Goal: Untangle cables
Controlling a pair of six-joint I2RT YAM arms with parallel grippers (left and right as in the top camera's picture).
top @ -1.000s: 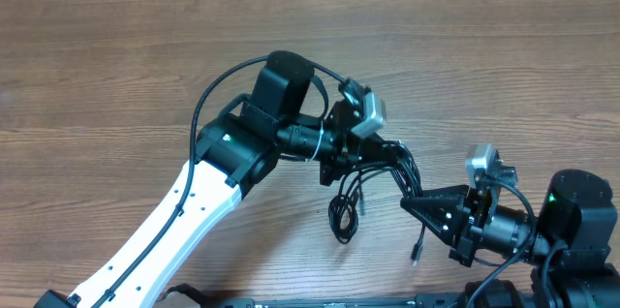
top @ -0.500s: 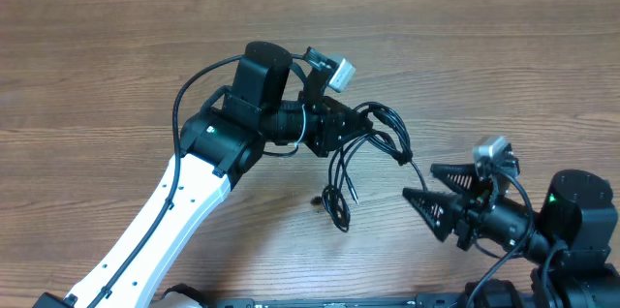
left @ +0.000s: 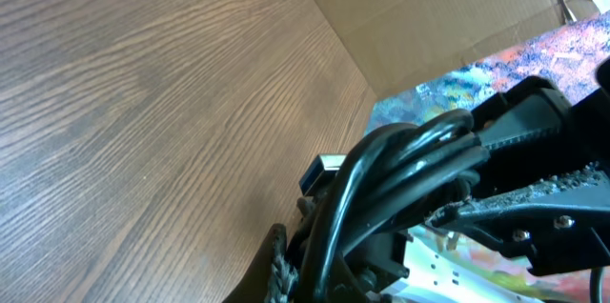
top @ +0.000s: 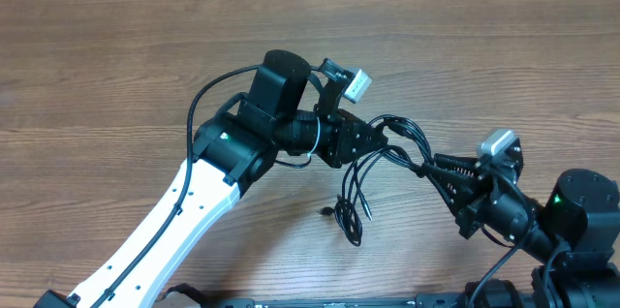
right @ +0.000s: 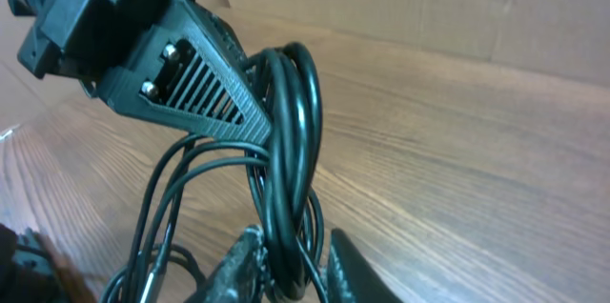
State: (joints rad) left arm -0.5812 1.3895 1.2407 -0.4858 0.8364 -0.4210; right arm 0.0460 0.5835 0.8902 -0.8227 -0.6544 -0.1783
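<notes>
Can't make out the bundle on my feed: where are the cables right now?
Overhead, right of centre: the cables are bunched between the left gripper and right gripper, loose ends hanging toward the table.

The cables [right: 291, 151] are showing glossy black against the table [top: 107, 66], which is displaying a brown streaked wood grain, while the left arm [top: 165, 216] is wearing white on its long link and black at its joints.

Two grippers, left gripper [top: 381, 134] and right gripper [top: 438, 166]; one tangled bundle of cables [right: 291, 170], strands uncountable; one table [top: 116, 56]
</notes>
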